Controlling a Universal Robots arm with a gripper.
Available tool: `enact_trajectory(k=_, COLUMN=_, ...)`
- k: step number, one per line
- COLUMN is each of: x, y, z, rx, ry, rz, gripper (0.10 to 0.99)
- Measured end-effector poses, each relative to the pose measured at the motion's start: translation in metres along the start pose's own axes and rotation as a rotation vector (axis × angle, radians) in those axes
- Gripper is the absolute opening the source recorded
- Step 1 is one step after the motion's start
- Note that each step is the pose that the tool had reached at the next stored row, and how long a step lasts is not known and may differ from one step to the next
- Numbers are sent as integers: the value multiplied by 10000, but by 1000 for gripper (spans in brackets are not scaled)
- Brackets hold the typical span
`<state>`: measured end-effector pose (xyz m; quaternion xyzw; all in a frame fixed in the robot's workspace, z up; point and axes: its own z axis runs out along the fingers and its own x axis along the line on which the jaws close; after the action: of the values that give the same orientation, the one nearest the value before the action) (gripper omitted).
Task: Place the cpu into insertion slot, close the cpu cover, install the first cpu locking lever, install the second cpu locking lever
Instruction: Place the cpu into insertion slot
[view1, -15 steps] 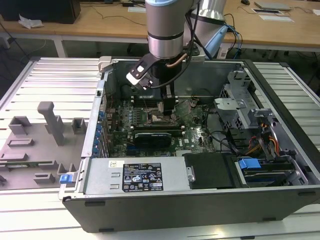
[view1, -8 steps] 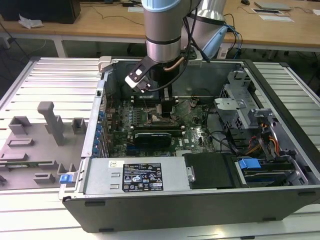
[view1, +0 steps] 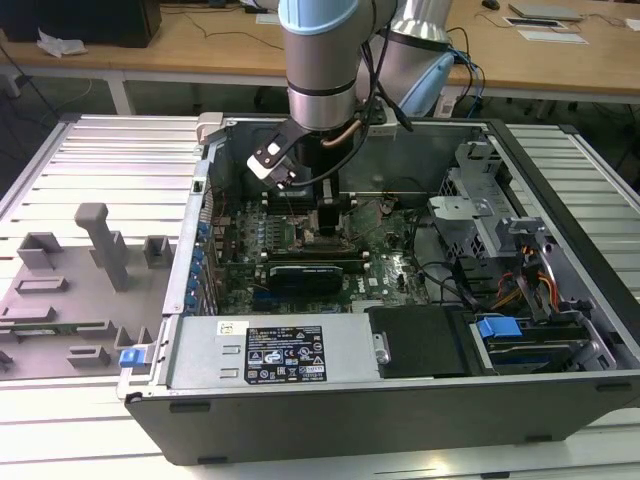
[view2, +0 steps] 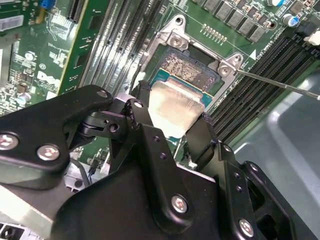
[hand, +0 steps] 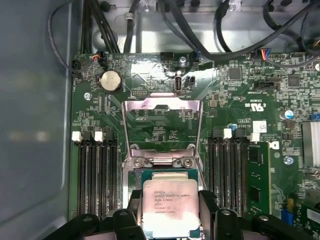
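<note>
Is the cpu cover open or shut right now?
Open. The cpu cover is flipped back from the insertion slot, green board showing through its window.

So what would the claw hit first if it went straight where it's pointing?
Probably the square silver-rimmed socket with its dark pin field, directly below the pale silver square chip the claw grips.

Workshop; open computer case (view1: 400, 410) on slatted bench (view1: 120, 150).

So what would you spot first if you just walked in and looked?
The big silver-and-blue robot arm reaching into the open computer case in the exterior view. Then, in both wrist views, the shiny cpu pinched in the black gripper at the insertion slot, with the cpu cover flipped open in the first wrist view.
</note>
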<state>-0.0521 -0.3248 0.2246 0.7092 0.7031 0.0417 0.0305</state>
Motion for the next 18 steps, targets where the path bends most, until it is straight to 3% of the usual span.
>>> enact_trajectory(k=15, x=46, y=-83, z=218, rx=-3, ry=-19, rz=167, gripper=541)
enact_trajectory(k=18, x=49, y=-86, z=233, rx=-1, ry=-22, rz=173, gripper=541)
